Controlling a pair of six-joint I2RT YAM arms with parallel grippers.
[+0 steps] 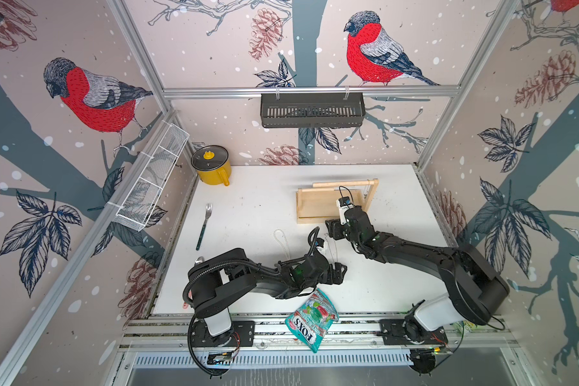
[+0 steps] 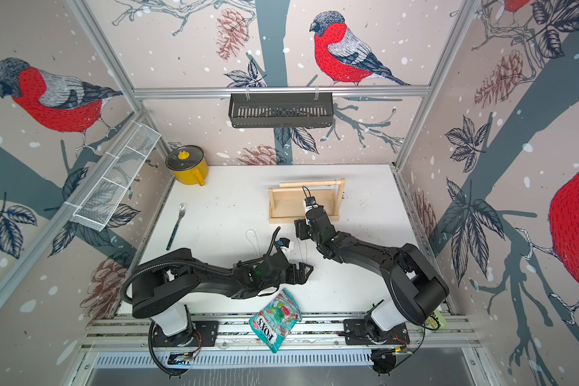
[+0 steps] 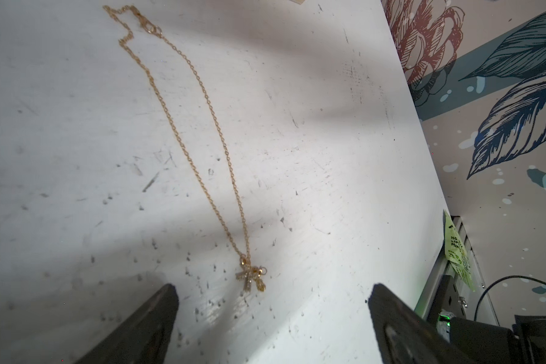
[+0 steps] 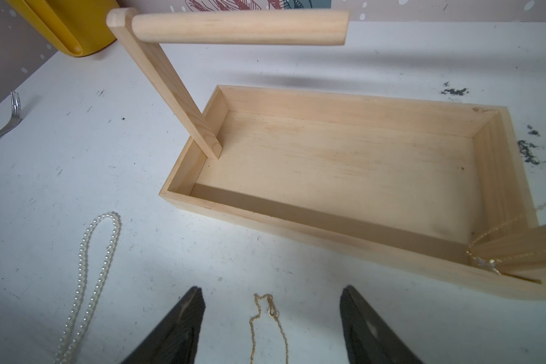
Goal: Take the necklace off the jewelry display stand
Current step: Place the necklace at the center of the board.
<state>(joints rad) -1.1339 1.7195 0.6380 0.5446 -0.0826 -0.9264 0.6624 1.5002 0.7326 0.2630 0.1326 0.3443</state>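
Necklace: on table | jewelry display stand tray: second chain in corner

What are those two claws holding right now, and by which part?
Nothing. The left gripper and the right gripper both stand open; the gold necklace lies loose on the table, touched by neither.

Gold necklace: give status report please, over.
Open, empty: left gripper, right gripper. Off the stand, flat on table: gold necklace. On stand: second chain. Nothing in the way.
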